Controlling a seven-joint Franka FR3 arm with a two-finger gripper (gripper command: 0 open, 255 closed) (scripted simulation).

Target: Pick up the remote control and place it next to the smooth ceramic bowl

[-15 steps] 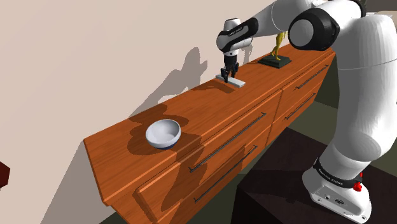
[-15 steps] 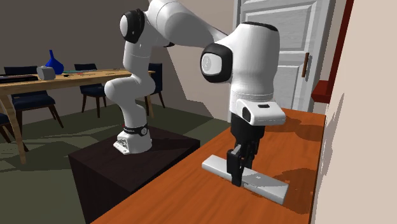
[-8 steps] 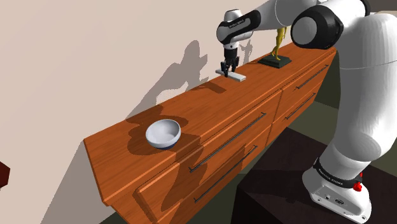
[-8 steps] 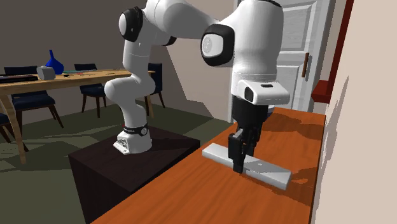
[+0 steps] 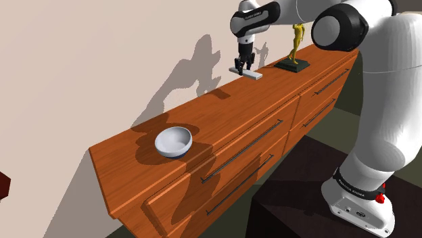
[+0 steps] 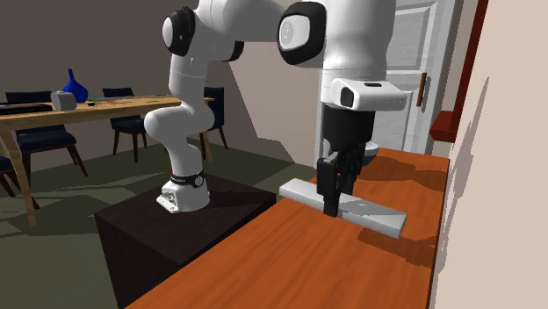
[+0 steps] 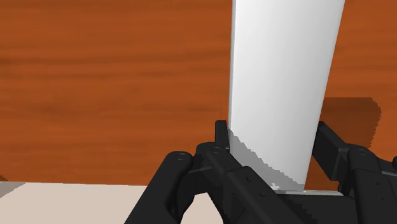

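Remote control [image 6: 375, 216] in the downward-pointing gripper [image 6: 332, 208], above the dresser [image 6: 334, 274].

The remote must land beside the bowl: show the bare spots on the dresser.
Widest: bare dresser top between bowl and the remote in the gripper. Smaller patch from bowl to the dresser's end at the shoulder view's left. Crowded only by the statuette.
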